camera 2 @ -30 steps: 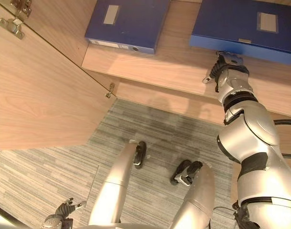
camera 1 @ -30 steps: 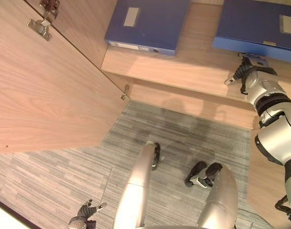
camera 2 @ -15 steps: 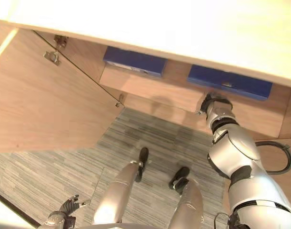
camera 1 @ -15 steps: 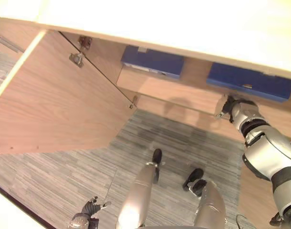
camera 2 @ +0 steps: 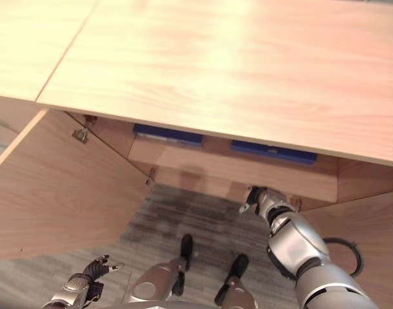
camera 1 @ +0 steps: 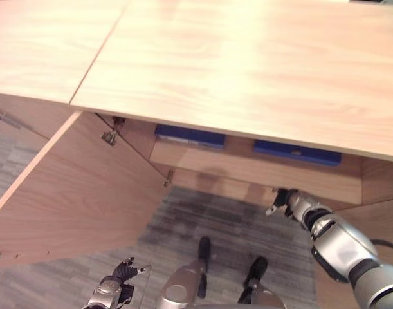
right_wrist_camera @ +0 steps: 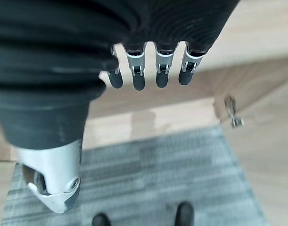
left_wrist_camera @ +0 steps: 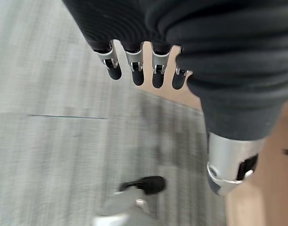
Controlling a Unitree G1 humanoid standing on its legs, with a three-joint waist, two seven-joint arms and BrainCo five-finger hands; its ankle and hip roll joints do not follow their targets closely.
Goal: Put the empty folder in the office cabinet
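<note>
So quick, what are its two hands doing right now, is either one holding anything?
Left hand: open, fingers relaxed, holding nothing, well above the grey carpet.
Right hand: open, empty, in front of the open wooden cabinet.

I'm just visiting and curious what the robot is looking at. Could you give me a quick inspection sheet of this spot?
Surface: wooden cabinet top, bare.
Job's things: two blue folders lying on the shelf inside.
Clutter: nothing seen.
Hands: left hand well above the floor, open, holding nothing; right hand in front of the shelf edge, open, holding nothing.
Cables: black cable looped beside the right arm.
Surroundings: cabinet door swung open; grey carpet.
</note>
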